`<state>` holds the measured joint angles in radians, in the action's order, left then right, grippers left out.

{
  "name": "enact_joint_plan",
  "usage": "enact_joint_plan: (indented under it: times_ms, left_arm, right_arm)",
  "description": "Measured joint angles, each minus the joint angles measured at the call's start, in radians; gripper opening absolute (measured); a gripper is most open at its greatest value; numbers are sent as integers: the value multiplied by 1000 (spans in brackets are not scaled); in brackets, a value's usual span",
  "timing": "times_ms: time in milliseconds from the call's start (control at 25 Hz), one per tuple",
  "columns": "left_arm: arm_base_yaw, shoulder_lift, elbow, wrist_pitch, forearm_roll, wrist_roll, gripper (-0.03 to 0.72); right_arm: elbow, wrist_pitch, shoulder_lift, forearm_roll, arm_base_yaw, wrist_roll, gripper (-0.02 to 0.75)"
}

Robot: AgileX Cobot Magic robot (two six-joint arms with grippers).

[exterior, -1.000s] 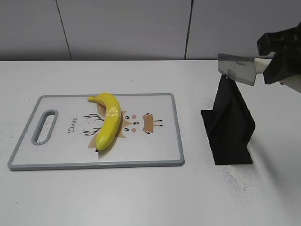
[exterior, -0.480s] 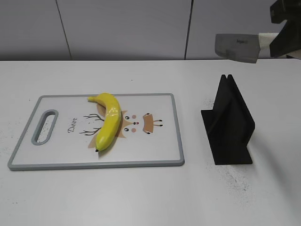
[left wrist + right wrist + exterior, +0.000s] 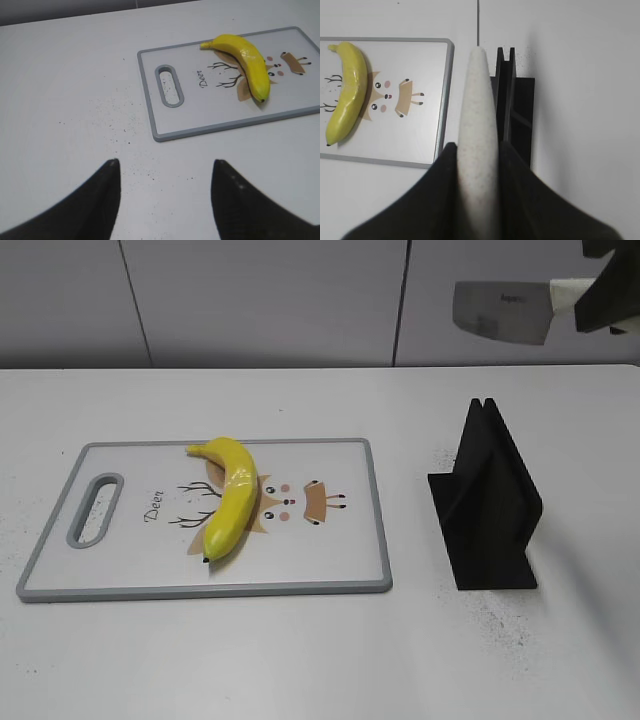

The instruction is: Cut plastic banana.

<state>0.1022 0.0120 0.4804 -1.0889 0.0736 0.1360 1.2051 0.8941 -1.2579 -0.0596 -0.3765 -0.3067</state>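
High at the top right of the exterior view, the right claw (image 3: 607, 290) was raised well above the surface (image 3: 300, 650), clamped on the pale handle of a knife (image 3: 500, 312). The blade pointed left, held flat-on to the camera, well above the black knife stand (image 3: 485, 502). Most of that arm was cut off by the frame edge. In the right wrist view the handle (image 3: 478, 145) sat squeezed between both dark fingers (image 3: 440, 200); the blade itself was a thin dark line beyond it, edge-on. The left claw (image 3: 165, 200) hung well above bare surface, fingers spread wide, nothing between them. It was not visible in the exterior view.

The plastic banana (image 3: 228, 498) lay curved on the cutting board (image 3: 330, 560), over the left part of the deer print, whole, well apart from both claws. The small print on the blade was too blurred to read.

The surface was white, with dark specks near the stand and left of the board. Behind it stood a grey panelled wall (image 3: 260, 300) with dark vertical seams.
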Motion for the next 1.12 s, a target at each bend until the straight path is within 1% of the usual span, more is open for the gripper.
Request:
enact_joint_plan:
  times_ms: [320,600,720,920,1120]
  left_arm:
    - [0,6,40,35,5,2,553]
    - [0,163,41,50,9,4,553]
    - [0,266,63,89,31,52,553]
    - [0,444,137,152,67,189,553]
    - [0,650,275,163,88,357,553]
  right_arm:
    - [138,21,-7,49,0,12,171]
    - [204,21,-31,60,0,91,171]
    - [211,-3,-53,27,0,222,171]
    - [212,-24,-109,-122,0,538,171]
    - [212,-78,-169,-239,0,817,171]
